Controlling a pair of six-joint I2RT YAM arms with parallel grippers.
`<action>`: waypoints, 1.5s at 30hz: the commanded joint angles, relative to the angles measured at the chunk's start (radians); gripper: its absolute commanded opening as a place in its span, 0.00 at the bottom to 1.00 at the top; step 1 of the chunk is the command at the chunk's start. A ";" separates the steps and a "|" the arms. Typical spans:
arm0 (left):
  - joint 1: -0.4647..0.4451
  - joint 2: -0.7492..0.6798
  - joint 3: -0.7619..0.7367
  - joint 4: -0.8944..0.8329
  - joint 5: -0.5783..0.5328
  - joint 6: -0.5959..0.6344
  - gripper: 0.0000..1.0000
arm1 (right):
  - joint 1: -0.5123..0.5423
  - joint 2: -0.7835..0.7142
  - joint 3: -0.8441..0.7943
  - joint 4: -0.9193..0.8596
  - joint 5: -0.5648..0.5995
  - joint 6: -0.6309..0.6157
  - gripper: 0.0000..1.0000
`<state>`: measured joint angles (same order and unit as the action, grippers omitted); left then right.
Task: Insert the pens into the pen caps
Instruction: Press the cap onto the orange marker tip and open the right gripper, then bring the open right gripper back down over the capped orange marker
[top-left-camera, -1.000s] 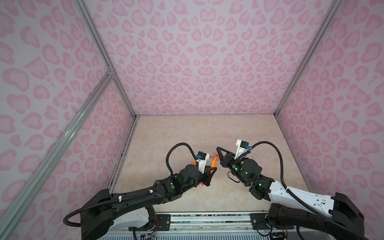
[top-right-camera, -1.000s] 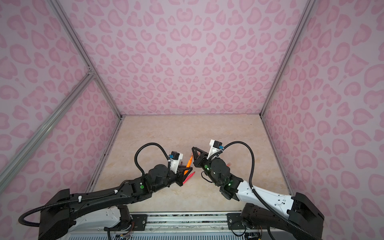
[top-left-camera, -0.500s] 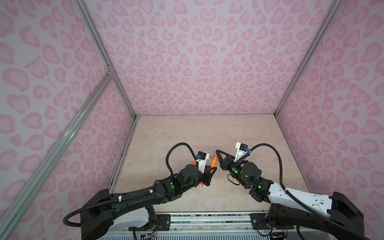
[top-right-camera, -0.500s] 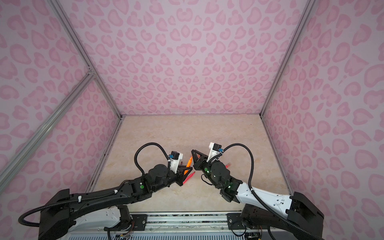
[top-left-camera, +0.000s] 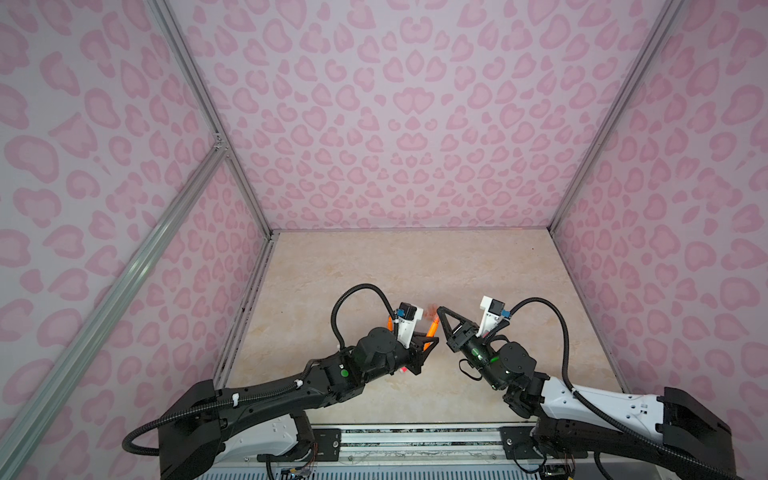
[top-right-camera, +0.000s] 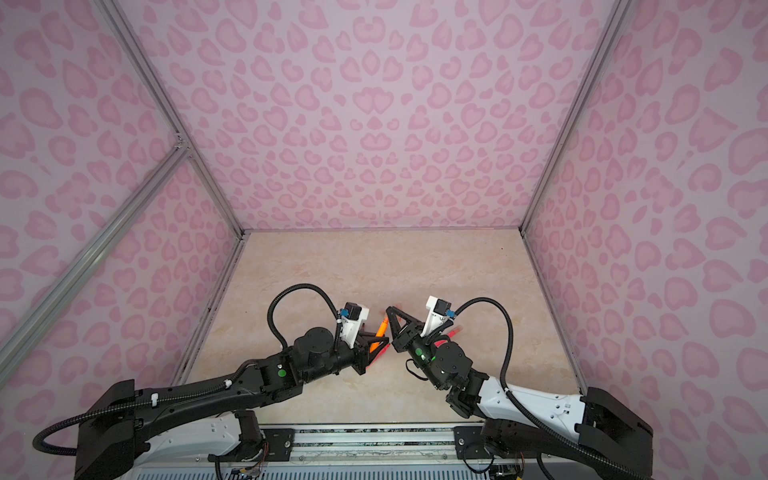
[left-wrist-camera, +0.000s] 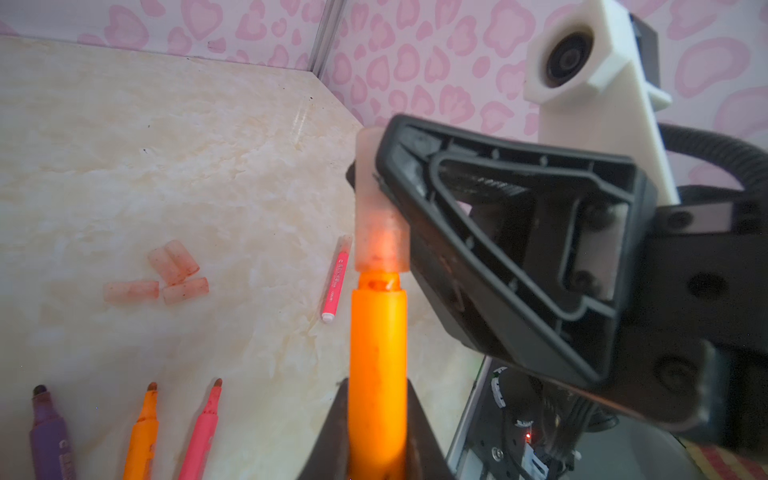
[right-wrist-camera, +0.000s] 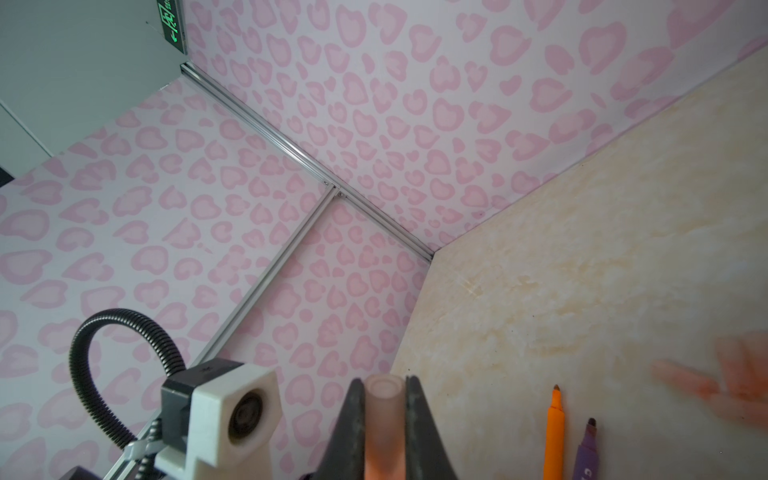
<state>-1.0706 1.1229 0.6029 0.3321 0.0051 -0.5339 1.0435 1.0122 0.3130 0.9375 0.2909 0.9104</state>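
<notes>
Entry 1: we hold 1 orange pen (left-wrist-camera: 377, 340) clamped in the left gripper (left-wrist-camera: 376, 395), its tip just inside the cap (left-wrist-camera: 376, 216) pinched by the right gripper (right-wrist-camera: 383, 386), with the axes aligned for pressing home. On the table (left-wrist-camera: 166, 145): loose caps (left-wrist-camera: 174, 266) and 3 uncapped pens (left-wrist-camera: 143, 432).

Soft, even light is filling both top views, only faint shadows are lying on the tabletop (top-left-camera: 374, 266), loose caps (right-wrist-camera: 735, 382) on the tabletop are smearing into blur, orange pen (left-wrist-camera: 377, 353) above the tabletop is glowing, nearly overexposed.
</notes>
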 joint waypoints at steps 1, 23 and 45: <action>0.010 -0.018 0.023 0.098 -0.006 -0.021 0.03 | 0.025 0.006 -0.015 0.089 -0.079 -0.044 0.00; 0.018 -0.196 -0.048 0.040 -0.061 0.003 0.03 | 0.051 -0.202 0.032 -0.166 -0.038 -0.161 0.52; 0.012 -0.215 -0.047 0.006 0.053 0.212 0.03 | 0.014 -0.198 0.265 -0.528 0.060 -0.192 0.62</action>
<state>-1.0557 0.9062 0.5518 0.3157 0.0238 -0.3634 1.0611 0.7918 0.5591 0.4248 0.3248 0.7021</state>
